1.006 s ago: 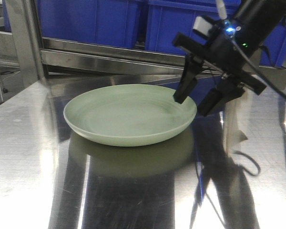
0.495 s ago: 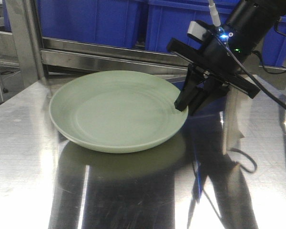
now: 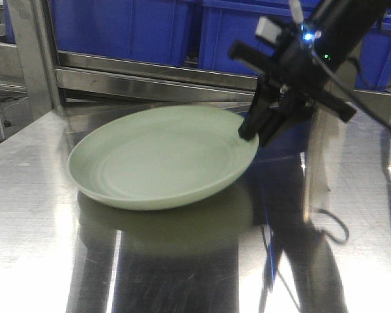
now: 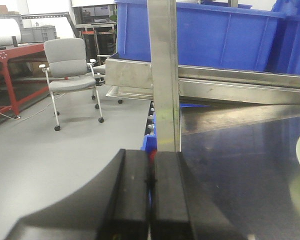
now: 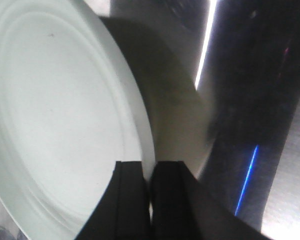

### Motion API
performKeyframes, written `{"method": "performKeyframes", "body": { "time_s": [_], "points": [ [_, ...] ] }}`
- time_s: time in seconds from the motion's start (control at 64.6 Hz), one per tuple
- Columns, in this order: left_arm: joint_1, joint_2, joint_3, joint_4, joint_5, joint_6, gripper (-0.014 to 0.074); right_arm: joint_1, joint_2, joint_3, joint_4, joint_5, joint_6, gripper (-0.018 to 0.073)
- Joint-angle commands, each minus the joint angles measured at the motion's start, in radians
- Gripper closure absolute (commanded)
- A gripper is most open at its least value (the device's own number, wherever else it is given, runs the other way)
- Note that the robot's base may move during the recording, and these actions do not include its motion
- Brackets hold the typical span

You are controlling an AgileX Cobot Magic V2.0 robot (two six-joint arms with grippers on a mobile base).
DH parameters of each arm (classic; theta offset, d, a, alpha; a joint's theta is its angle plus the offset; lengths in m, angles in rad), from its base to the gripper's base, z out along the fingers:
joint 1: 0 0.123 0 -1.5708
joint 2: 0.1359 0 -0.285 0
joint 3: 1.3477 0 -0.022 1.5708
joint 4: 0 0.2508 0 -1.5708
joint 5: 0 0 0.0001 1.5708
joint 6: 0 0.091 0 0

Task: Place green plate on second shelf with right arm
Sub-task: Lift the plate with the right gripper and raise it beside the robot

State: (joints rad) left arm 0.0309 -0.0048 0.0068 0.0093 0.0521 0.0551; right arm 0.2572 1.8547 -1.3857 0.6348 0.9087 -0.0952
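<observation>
In the front view, the green plate (image 3: pixel 159 156) is seen over the steel desk (image 3: pixel 39 208), tilted with its right edge higher. That edge is pinched by the right hand (image 3: pixel 254 135), which is closed on the rim. Blue bins (image 3: pixel 130 26) are seen behind. In the left wrist view, the left hand (image 4: pixel 150 167) is shown pressed together with nothing held, near a steel post (image 4: pixel 164 75); a grey chair (image 4: pixel 67 62) is seen beyond. In the right wrist view, the plate's rim is shown clamped between the dark fingers (image 5: pixel 127 200).
</observation>
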Motion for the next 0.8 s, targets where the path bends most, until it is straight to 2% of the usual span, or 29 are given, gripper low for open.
{"method": "performKeyframes", "body": {
  "time_s": [0.0,0.155,0.402,0.789],
  "points": [
    [-0.007,-0.021,0.042,0.0,-0.081,-0.003,0.0466,-0.005,-0.122,-0.047,0.041,-0.049,-0.005,0.0503],
    [-0.007,-0.021,0.042,0.0,-0.081,-0.003,0.0466,-0.007,-0.213,-0.047,-0.002,-0.119,-0.005,0.0503],
    [-0.007,-0.021,0.042,0.0,-0.081,-0.003,0.0466,-0.007,-0.338,-0.047,-0.014,-0.112,-0.005,0.0503],
    [-0.007,-0.021,0.042,0.0,-0.081,-0.003,0.0466,-0.007,-0.655,-0.034,-0.291,-0.228,-0.004,0.0503]
  ]
}}
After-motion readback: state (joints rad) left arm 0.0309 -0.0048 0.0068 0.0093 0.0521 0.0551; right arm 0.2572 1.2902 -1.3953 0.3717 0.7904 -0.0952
